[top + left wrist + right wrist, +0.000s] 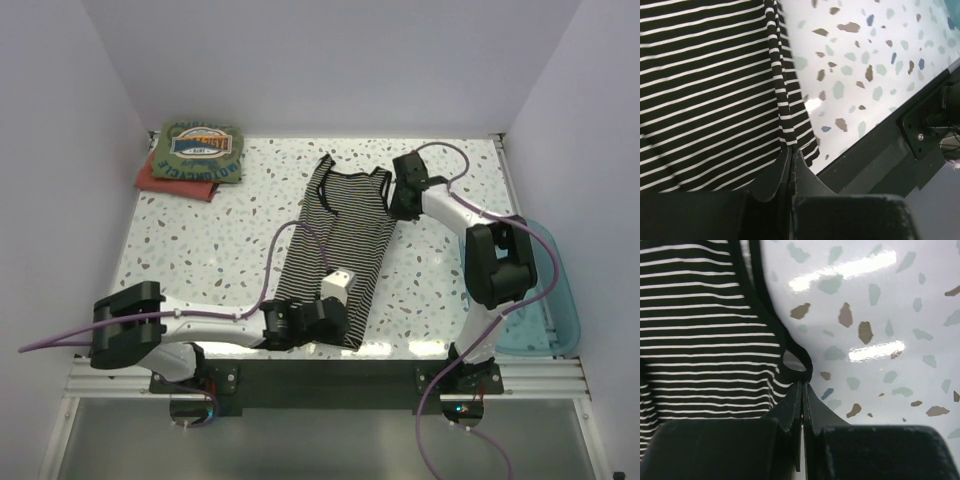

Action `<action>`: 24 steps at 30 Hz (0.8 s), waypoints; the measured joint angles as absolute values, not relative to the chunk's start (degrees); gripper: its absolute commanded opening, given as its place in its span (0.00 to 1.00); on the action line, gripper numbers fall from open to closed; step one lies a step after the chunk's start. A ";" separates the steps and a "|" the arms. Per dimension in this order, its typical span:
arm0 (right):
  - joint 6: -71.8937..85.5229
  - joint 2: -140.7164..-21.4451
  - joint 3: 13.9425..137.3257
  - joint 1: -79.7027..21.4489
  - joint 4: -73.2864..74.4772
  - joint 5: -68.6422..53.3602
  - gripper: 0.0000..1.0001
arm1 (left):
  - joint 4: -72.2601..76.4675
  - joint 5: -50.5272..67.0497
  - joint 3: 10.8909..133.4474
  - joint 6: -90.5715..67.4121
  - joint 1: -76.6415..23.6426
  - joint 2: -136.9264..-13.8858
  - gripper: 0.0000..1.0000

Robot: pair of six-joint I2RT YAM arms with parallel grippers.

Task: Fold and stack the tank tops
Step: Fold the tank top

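The black-and-white striped tank top (pixel 338 250) lies lengthwise in the middle of the table, straps at the far end. My left gripper (pixel 340 318) is shut on its near right hem corner; the wrist view shows the striped cloth (pixel 715 100) pinched between the closed fingertips (pixel 791 150). My right gripper (pixel 392 190) is shut on the right side edge at the underarm, pinched at the closed tips (pixel 802 384). The olive green tank top (pixel 198 152) with a printed graphic lies folded at the far left on a red folded one (pixel 160 182). No mustard top shows.
A translucent blue plastic basket (pixel 545 300) stands at the right edge beside the right arm. Speckled tabletop (pixel 200 250) lies bare between the folded pile and the striped top. White walls close in the back and sides. The black front rail (pixel 875 145) runs along the near edge.
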State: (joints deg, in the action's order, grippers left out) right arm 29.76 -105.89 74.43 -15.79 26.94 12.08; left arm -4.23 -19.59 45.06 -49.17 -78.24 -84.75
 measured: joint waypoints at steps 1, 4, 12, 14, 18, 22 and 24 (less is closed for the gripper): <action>29.87 -105.89 75.42 -16.34 27.22 12.03 0.00 | -3.62 -19.64 43.35 -49.98 -77.58 -83.29 0.00; 30.37 -106.15 79.33 -19.09 28.27 12.16 0.00 | -2.04 -19.68 38.59 -52.21 -76.01 -79.29 0.00; 32.01 -113.60 91.00 -27.83 29.45 12.43 0.00 | -2.31 -20.45 30.98 -57.95 -75.02 -72.05 0.00; 32.34 -115.85 92.77 -29.10 29.78 12.51 0.00 | -2.57 -20.71 29.45 -59.18 -75.02 -70.08 0.00; 32.99 -119.83 95.39 -30.87 30.37 12.62 0.00 | -3.77 -21.10 27.27 -61.17 -75.02 -67.61 0.00; 33.41 -122.17 97.23 -31.79 31.48 12.82 0.00 | -4.78 -21.19 25.65 -62.67 -75.00 -66.81 0.00; 33.45 -122.78 98.06 -32.03 31.86 12.93 0.00 | -5.37 -21.28 25.02 -63.37 -75.00 -66.67 0.00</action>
